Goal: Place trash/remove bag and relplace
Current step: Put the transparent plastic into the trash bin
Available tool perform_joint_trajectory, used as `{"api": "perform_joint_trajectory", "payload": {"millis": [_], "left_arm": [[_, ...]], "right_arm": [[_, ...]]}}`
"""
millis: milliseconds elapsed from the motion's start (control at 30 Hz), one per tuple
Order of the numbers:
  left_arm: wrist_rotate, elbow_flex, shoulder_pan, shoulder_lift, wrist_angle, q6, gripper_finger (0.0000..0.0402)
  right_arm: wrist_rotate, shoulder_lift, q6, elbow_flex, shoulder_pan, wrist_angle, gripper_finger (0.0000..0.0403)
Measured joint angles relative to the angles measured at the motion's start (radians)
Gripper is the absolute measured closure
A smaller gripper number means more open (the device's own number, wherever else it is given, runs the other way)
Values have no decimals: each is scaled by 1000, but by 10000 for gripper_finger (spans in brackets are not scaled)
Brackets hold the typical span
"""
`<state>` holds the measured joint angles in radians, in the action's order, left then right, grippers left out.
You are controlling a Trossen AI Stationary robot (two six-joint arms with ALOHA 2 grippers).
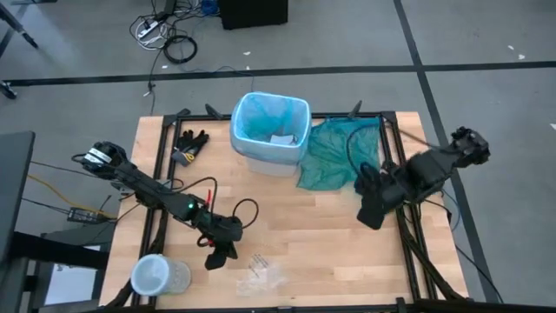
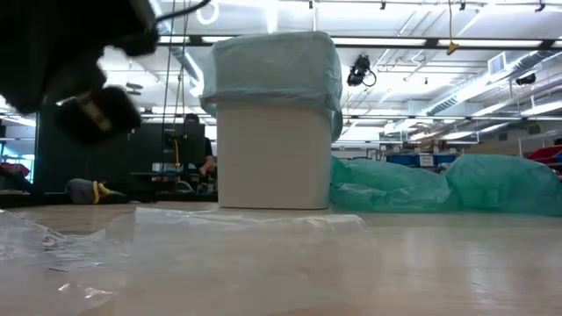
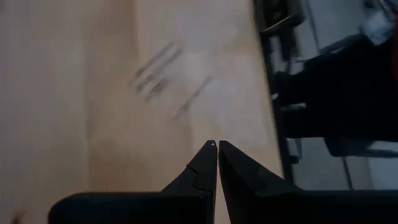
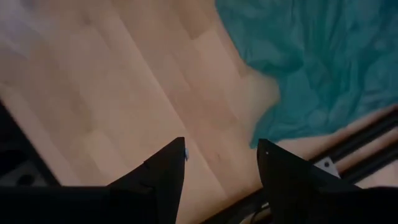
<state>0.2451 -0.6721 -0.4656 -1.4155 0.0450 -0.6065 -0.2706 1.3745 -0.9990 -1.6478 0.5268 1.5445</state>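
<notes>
Left hand (image 1: 219, 255): low over the table's near half, fingers pressed together with nothing between them; the left wrist view shows the two tips (image 3: 217, 149) meeting above bare wood.
Right hand (image 1: 368, 217): over the table's right side, fingers spread apart and empty, just off the near edge of the teal-green bag.
Bag (image 1: 270, 119): light blue liner fitted inside the white bin (image 1: 265, 163), its top folded over the rim; the bin stands upright at the far middle of the table.
Trash in the bin: a white paper scrap (image 1: 281, 139) lies on the liner's bottom.
Trash on the table: clear plastic bits (image 1: 259, 269) lie near the front edge, just beside the left hand.
Teal-green bag (image 1: 334, 154): spread flat, touching the bin's right side.
Black gloves (image 1: 189, 144): left of the bin, near the far edge.
Clear round container (image 1: 155, 276): front left corner.
Table (image 1: 313, 235): pale wood planks.
</notes>
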Motion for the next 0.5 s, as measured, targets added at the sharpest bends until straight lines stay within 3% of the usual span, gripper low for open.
{"api": "perform_joint_trajectory", "payload": {"millis": [133,267,500], "left_arm": [[-141,60,0,-7,2,-264,374],[-173,117,-2,-14,-42,-528,376],[-219,159,-65,-14,-329,-658,366]], "right_arm": [[-3,-4,-74,130,48,-60,216],[-18,-4,-115,240,76,-177,217],[-30,-4,-211,358,111,-353,226]]}}
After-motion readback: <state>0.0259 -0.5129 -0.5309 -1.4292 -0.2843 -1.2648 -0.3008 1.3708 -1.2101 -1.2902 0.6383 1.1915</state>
